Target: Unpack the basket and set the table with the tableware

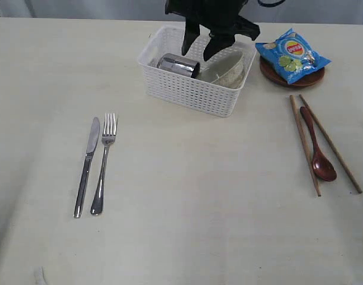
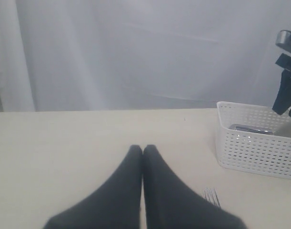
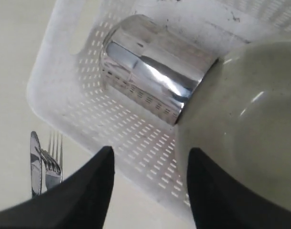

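The white basket point(image 1: 193, 83) stands at the back of the table point(image 1: 199, 208). Inside it a shiny steel cup point(image 1: 178, 65) lies on its side against a pale bowl point(image 1: 226, 68). My right gripper point(image 1: 198, 52) hangs open just above them with nothing between its fingers. In the right wrist view this gripper point(image 3: 150, 155) frames the basket wall point(image 3: 88, 95), with the cup point(image 3: 150, 81) and the bowl point(image 3: 245, 124) beyond it. A knife point(image 1: 86, 166) and a fork point(image 1: 105, 160) lie side by side at the left. My left gripper point(image 2: 143, 149) is shut and empty over bare table.
At the right a wooden spoon point(image 1: 316, 148) lies between two chopsticks point(image 1: 304, 145). A blue crisp packet point(image 1: 293, 54) rests on a small brown plate point(image 1: 291, 80) right of the basket. The left wrist view shows the basket point(image 2: 250, 152) and fork tines point(image 2: 212, 195).
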Controlling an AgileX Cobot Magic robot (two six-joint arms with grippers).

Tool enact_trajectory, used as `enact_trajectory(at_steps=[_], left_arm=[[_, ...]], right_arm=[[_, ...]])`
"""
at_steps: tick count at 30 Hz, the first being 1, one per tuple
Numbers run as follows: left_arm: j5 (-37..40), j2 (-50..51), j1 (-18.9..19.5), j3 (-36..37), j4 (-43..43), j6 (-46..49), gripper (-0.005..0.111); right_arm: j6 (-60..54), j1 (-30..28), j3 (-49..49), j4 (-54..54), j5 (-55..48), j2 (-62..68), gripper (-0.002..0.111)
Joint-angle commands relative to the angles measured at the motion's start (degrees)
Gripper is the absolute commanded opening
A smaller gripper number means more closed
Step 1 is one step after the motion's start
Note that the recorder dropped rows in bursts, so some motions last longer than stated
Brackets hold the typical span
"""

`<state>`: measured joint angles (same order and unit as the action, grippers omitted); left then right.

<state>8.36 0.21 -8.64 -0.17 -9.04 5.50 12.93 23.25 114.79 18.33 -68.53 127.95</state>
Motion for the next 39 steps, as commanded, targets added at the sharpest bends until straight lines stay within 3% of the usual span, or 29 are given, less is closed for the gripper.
enact_trajectory(at_steps=[1,9,26,28,33,39], left_arm=[[-0.47,-0.21,-0.09,0.17,0.06,0.06,0.000],[-0.47,-0.21,-0.09,0.17,0.06,0.06,0.000],[-0.47,-0.21,-0.09,0.17,0.06,0.06,0.000],[-0.47,-0.21,-0.09,0.17,0.06,0.06,0.000],[-0.47,-0.21,-0.09,0.17,0.06,0.06,0.000],[-0.47,-0.21,-0.09,0.17,0.06,0.06,0.000]], right_arm=[[1.68,-0.12,0.38,3.59,0.13,1.94,0.046],[6.81,-0.12,0.38,3.37,1.94,4.48,0.046],[6.82,2.50,0.38,3.26,14.18,6.62,0.046],[6.82,2.85,0.38,2.73,14.47,6.62,0.041],[2.70,2.85,0.38,2.56,15.10,6.62,0.003],[-0.39,2.85,0.86,2.68,15.66,5.60,-0.001]])
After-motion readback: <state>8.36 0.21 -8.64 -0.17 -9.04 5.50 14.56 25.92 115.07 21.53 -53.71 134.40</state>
